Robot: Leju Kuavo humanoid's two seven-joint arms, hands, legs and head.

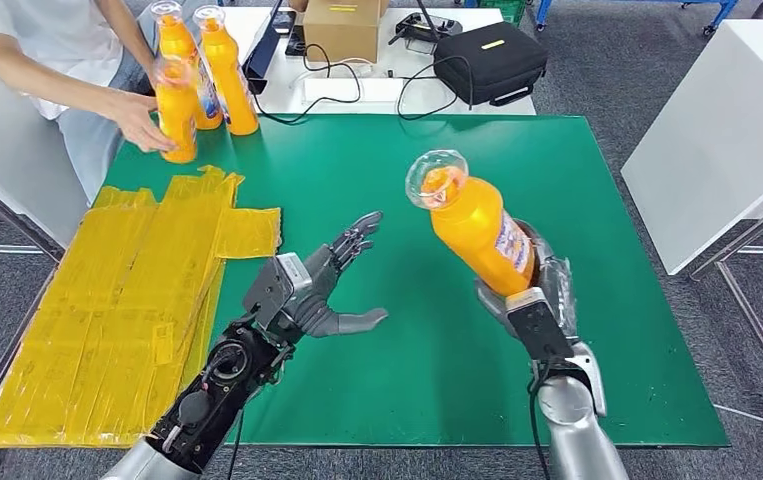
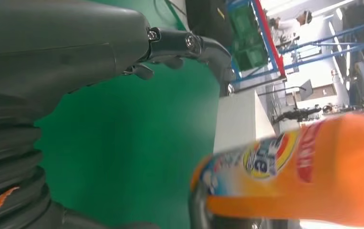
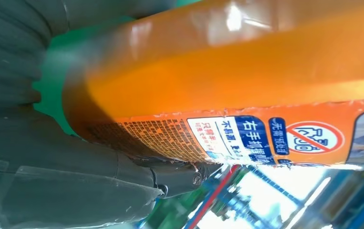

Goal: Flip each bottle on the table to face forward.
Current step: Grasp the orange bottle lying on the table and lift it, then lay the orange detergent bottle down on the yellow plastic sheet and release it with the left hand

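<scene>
The right robot hand (image 1: 537,290) grips an orange plastic bottle with a clear cap (image 1: 472,225) by its lower body, lifted over the green bench (image 1: 357,180) and tilted to the far left. The left robot hand (image 1: 322,290) hovers nearby – fingers spread, holding nothing. At the far left, a person's hand (image 1: 142,120) touches 1 of 3 upright orange bottles (image 1: 197,75), beside crumpled yellow plastic sheets (image 1: 127,300).

Left hand (image 1: 322,290) hovers, fingers spread; right hand (image 1: 542,290) is clenched, raised.
</scene>
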